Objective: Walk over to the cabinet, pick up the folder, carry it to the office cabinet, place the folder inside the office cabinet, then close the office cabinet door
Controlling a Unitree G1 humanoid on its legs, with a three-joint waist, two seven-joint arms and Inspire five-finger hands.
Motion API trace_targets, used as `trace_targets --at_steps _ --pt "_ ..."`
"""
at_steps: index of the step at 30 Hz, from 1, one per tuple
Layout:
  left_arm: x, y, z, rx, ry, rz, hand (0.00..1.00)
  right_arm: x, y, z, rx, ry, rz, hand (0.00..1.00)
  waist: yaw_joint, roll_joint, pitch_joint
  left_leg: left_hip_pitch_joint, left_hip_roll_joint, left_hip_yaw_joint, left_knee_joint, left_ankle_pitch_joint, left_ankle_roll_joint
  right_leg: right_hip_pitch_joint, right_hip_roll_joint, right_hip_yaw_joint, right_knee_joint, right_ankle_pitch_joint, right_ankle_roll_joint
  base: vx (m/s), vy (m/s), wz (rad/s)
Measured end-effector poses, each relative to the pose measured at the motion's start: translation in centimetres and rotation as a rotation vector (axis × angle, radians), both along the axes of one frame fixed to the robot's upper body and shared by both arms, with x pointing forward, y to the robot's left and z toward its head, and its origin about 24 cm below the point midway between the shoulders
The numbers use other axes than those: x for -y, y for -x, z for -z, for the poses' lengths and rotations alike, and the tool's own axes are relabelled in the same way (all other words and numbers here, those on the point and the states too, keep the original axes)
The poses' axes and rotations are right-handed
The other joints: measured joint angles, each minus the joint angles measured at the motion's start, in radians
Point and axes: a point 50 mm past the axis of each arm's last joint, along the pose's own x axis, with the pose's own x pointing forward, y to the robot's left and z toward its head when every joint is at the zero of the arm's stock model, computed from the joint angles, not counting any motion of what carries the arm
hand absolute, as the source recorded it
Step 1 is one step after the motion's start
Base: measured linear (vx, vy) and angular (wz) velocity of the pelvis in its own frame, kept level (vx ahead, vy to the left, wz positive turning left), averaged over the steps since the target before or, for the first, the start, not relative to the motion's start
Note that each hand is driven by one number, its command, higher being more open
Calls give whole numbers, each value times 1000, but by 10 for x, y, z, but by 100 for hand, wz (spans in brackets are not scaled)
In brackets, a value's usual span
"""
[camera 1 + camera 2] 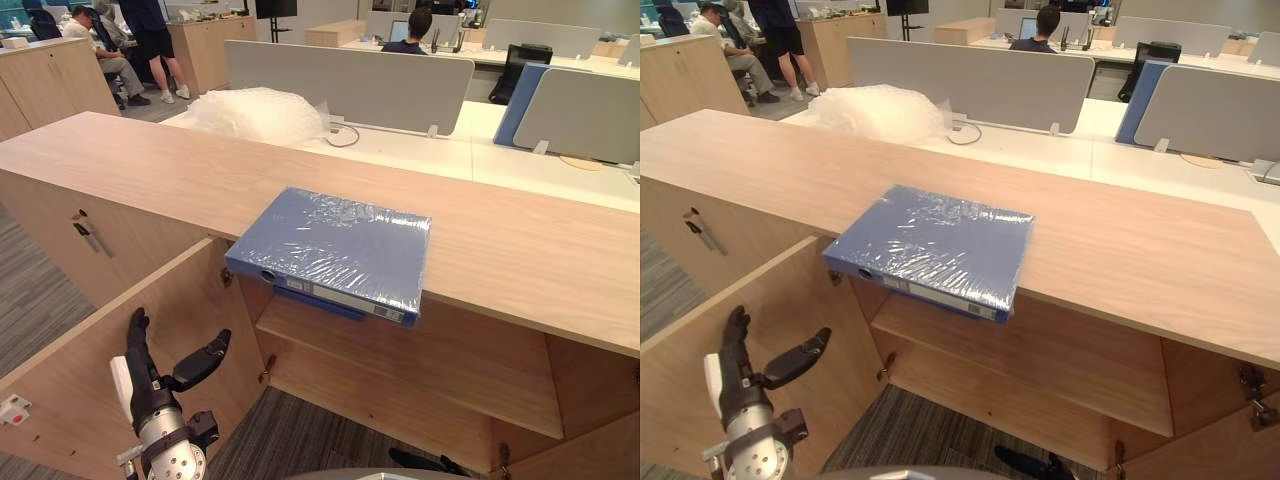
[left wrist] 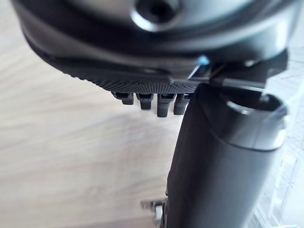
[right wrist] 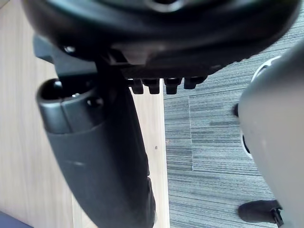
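Note:
A blue folder [image 1: 335, 250] wrapped in clear film lies flat on the top of the low wooden cabinet [image 1: 520, 240], its near edge jutting out over the front. Below it the cabinet stands with its doors swung out, showing a bare inner shelf [image 1: 420, 360]. My left hand [image 1: 145, 375] is low at the left, in front of the open left door [image 1: 60, 400], open, with fingers straight up and thumb spread; it holds nothing and is well below the folder. My right hand [image 3: 104, 156] is open beside a wooden panel [image 3: 19, 118] over grey carpet [image 3: 209, 142].
A wad of bubble wrap [image 1: 255, 112] lies on the white desk behind the cabinet, by grey partitions [image 1: 350, 85]. A key [image 1: 85, 228] sticks out of the closed door at left. The right door [image 1: 600, 450] hangs open. People [image 1: 100, 45] are far back.

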Motion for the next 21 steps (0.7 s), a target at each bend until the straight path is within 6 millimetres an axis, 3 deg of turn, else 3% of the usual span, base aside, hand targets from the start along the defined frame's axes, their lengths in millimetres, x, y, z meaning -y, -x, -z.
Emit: trace_targets --at_steps 7,13,21 --pt "0 -12 -30 65 -315 -61 100 1 6 4 -35 19 -24 100 12 -2 -21 -21 -4 -22 -1 3 -1 -1 1 -18 -5 -2 2 -27 -7 8" --pt "18 -34 -53 130 -575 145 100 7 8 5 -70 42 -56 100 13 21 -40 -33 -4 -25 -8 10 0 -11 11 -18 -8 -2 1 -8 -6 2" --pt "17 -39 -59 104 -726 300 100 12 4 6 -90 52 -82 100 8 31 -40 -36 -2 -21 -10 10 0 -27 16 7 -9 -1 -4 -2 1 -3"
